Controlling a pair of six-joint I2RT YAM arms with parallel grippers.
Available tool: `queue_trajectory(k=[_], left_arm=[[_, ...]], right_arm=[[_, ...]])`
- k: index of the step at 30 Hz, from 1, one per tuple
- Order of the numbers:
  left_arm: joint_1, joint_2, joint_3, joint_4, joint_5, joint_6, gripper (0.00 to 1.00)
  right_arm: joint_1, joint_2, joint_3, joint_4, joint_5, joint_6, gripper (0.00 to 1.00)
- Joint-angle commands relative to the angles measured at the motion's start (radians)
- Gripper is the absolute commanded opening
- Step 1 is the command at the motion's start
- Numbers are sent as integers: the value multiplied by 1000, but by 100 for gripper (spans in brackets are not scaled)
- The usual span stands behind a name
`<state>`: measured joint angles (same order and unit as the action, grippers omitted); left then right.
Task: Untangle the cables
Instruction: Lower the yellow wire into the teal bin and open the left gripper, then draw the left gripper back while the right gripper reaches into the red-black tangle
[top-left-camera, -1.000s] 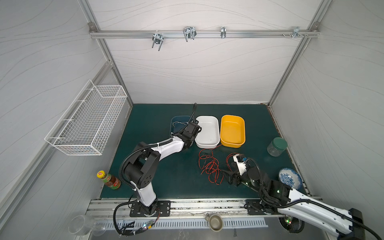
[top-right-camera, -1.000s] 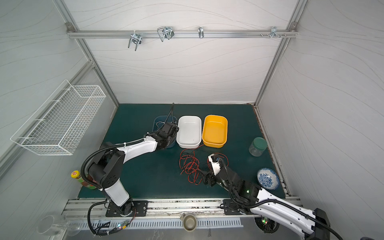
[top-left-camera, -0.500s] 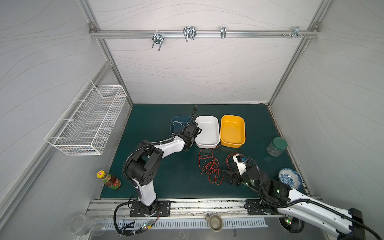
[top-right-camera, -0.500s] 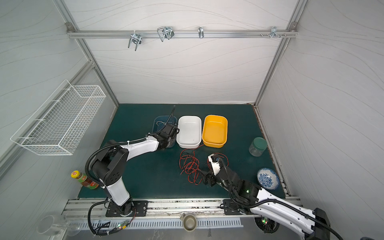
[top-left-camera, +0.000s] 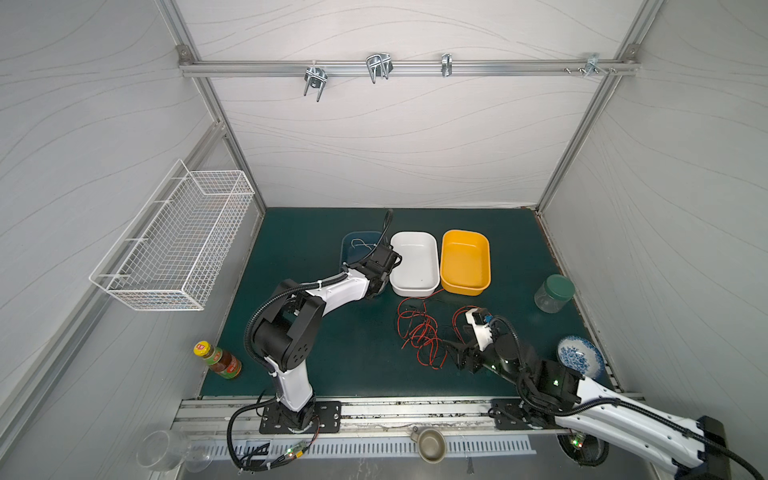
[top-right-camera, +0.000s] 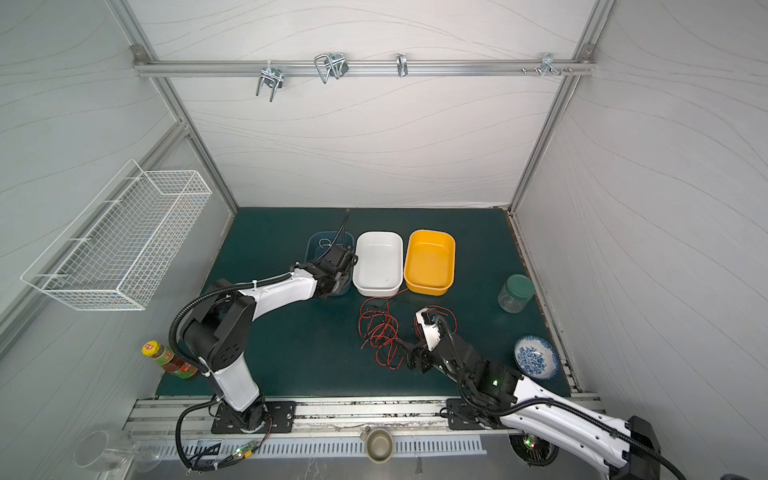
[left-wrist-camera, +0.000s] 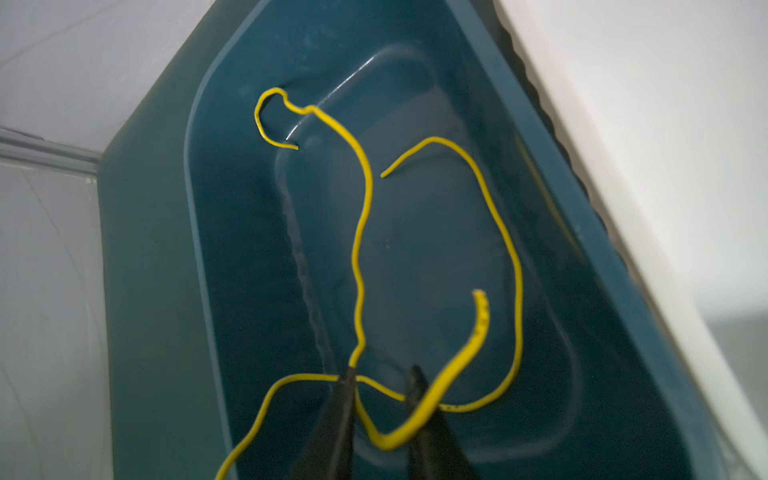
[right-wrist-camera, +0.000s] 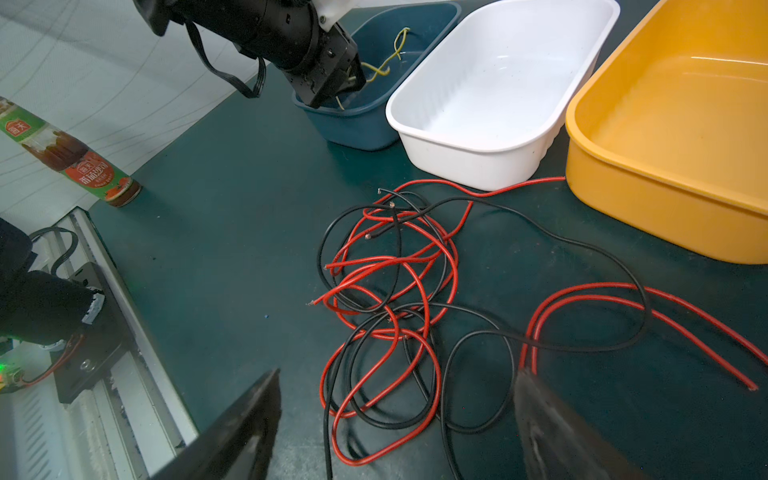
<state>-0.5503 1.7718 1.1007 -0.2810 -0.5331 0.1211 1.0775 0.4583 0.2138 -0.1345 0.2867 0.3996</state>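
Yellow cable (left-wrist-camera: 361, 232) in teal bin (left-wrist-camera: 216, 249), left tool (left-wrist-camera: 382, 372) ajar, right tool (right-wrist-camera: 399, 374) wide apart

Both top views: high overhead, steeply down on the whole table (top-left-camera: 299, 241), nearly identical. Left wrist: very close, into the blue tub (left-wrist-camera: 436, 257). Right wrist: low over the table, same tub (right-wrist-camera: 353, 129) at upper middle.
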Motion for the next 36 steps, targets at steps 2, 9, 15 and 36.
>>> queue_trajectory(k=[2,9,15,36], left_arm=[[8,-16,56,-38,13,-9,38],[20,-73,69,-66,15,-16,66],[32,-143,118,-118,22,-60,75],[33,-837,-30,-513,76,-517,100]], right_arm=[[-5,0,-1,15,0,-7,88],[-5,2,-1,19,-4,-7,88],[-5,4,-1,19,-4,-7,88],[-5,163,92,-44,23,74,88]])
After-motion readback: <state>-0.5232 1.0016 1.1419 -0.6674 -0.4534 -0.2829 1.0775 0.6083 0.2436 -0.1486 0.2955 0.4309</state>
